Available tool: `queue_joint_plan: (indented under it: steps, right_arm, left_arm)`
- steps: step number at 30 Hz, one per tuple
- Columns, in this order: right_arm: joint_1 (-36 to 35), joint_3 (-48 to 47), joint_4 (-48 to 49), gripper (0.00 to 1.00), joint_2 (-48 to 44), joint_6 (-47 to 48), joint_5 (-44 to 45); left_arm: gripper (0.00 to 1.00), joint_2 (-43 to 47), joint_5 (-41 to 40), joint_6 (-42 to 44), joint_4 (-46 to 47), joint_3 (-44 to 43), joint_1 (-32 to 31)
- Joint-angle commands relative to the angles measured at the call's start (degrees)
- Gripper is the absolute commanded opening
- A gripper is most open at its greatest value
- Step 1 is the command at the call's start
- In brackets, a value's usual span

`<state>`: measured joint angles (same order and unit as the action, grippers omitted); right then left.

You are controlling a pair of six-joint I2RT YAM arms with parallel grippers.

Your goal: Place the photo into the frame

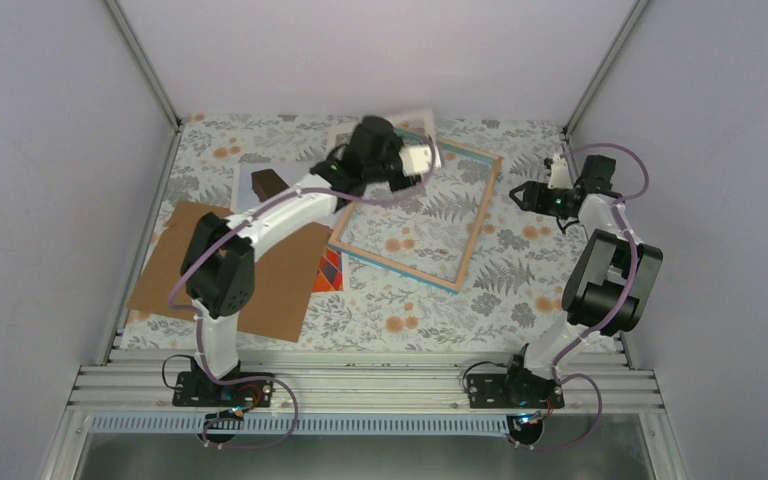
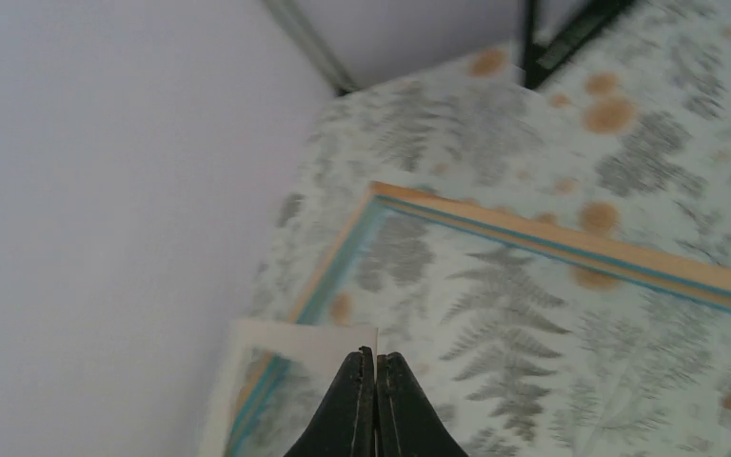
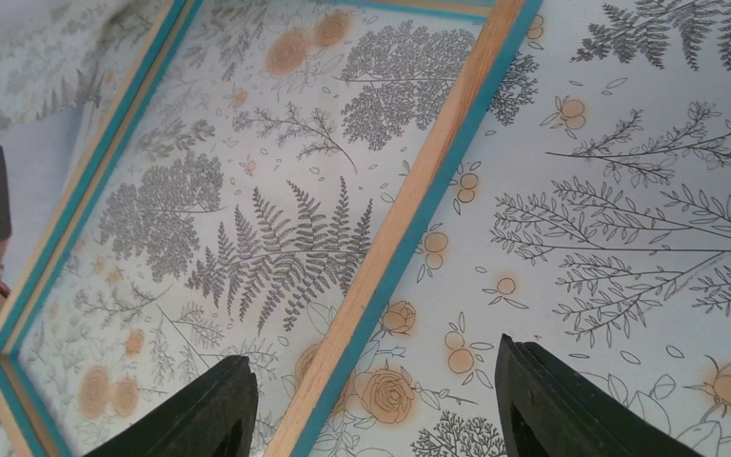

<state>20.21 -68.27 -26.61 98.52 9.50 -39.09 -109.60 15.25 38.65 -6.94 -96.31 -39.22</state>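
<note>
Both left fingers [image 2: 347, 411] are pressed together, pinching one corner of the cream mat [image 2: 286, 335]. The left gripper [image 2: 374, 356] hangs over the far left corner of the frame [image 2: 571, 249], and I can see the frame's turquoise rim through the mat's window.

Right gripper [image 3: 373, 354] is spread wide with nothing between the fingers. Both fingers are above the floral tablecloth [image 1: 410, 310], just right of the frame's right rail without touching it.

The frame lies flat mid-table, turned at an angle, wood-coloured edges up. The cloth pattern shows through the pane.

The photo [image 1: 263, 184] is not in the frame. It lies on the table just left of it, under the left arm. Its brown basket end points to the far side, and a red strip pokes out near the frame's near left corner. The brown backing board [image 1: 175, 265] lies left of the frame and overlaps the photo (it looks to be covering the photo's middle, though the arm hides part of that). From the right wrist I catch only part of the photo at the picture's left edge.
</note>
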Motion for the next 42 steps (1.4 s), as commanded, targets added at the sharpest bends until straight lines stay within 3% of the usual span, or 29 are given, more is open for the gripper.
queue_joint_plan:
  steps: [1, 17, 32, 42]
  right_arm:
    - [2.33, 0.62, -0.39, 0.62, -1.57, -2.21, -5.41]
    - [3.26, 1.67, 0.12, 0.62, -0.72, -2.11, -5.77]
    - [3.26, 3.74, 0.02, 0.62, -1.08, -0.31, -6.07]
    - [3.26, 3.66, -0.48, 0.62, -1.02, 1.02, -6.21]
  left_arm:
    - [0.02, -1.07, 1.17, 10.14, 7.75, 4.88, -3.32]
    - [0.02, 4.05, 8.42, 11.67, 15.77, 22.83, -10.59]
    - [0.02, -1.0, 7.67, 30.02, 11.35, 23.54, -14.55]
    - [0.03, 3.72, 1.27, 35.03, 10.14, 26.19, -13.14]
